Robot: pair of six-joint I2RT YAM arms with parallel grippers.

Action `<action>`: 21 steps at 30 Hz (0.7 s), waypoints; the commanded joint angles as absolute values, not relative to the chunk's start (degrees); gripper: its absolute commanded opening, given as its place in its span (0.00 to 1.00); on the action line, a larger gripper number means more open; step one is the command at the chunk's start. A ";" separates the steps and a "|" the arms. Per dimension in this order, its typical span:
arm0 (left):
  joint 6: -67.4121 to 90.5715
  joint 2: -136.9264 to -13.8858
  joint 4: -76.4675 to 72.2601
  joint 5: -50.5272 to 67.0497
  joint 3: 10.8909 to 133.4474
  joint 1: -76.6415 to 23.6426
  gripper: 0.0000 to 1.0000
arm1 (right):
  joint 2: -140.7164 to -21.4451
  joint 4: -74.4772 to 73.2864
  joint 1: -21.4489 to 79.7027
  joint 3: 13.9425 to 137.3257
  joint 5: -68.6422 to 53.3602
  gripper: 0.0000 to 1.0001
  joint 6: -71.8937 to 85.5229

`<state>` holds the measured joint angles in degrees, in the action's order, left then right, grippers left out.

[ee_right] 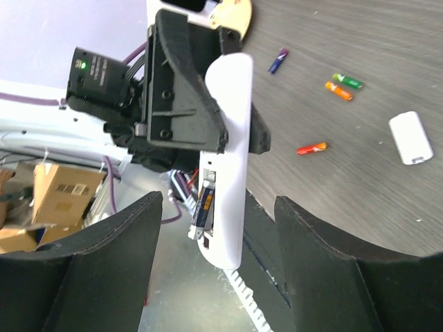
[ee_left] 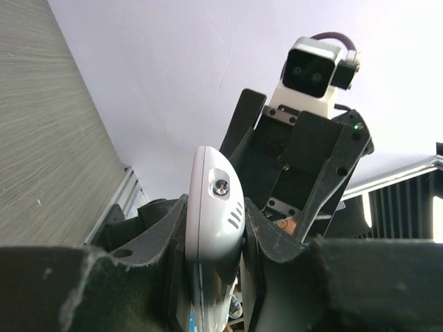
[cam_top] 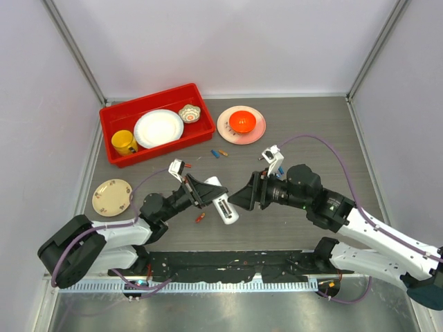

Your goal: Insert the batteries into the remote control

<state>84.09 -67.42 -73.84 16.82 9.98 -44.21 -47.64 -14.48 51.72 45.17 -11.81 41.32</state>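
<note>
My left gripper (cam_top: pixel 208 192) is shut on the remote control (cam_top: pixel 227 211), a slim white bar held off the table. In the left wrist view the remote control (ee_left: pixel 214 200) is pinched between both pads of the left gripper (ee_left: pixel 216 238). In the right wrist view the remote control (ee_right: pixel 232 152) shows its open recess with a blue battery (ee_right: pixel 205 205) lying in it. My right gripper (ee_right: pixel 218 232) stands open just in front of the remote's lower end, touching nothing. Loose batteries lie on the table: red (ee_right: pixel 311 148), orange (ee_right: pixel 338 91), green (ee_right: pixel 348 81) and purple (ee_right: pixel 278 61).
A small loose white cover (ee_right: pixel 411 137) lies on the table. A red bin (cam_top: pixel 118 114) at the back left holds a yellow cup (cam_top: pixel 124 142), a white plate and a small bowl. A pink plate (cam_top: pixel 225 128) bears an orange bowl. A patterned saucer (cam_top: pixel 112 196) sits at the left.
</note>
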 commanded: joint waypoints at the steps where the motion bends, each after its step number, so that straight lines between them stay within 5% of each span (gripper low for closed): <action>1: 88.59 -66.27 -88.59 15.47 10.55 -43.95 0.00 | -47.19 -5.10 51.68 42.89 -18.98 0.71 42.54; 21: 97.91 -74.44 -88.59 18.02 8.79 -43.95 0.00 | -50.62 -2.11 51.68 37.62 -23.47 0.70 39.11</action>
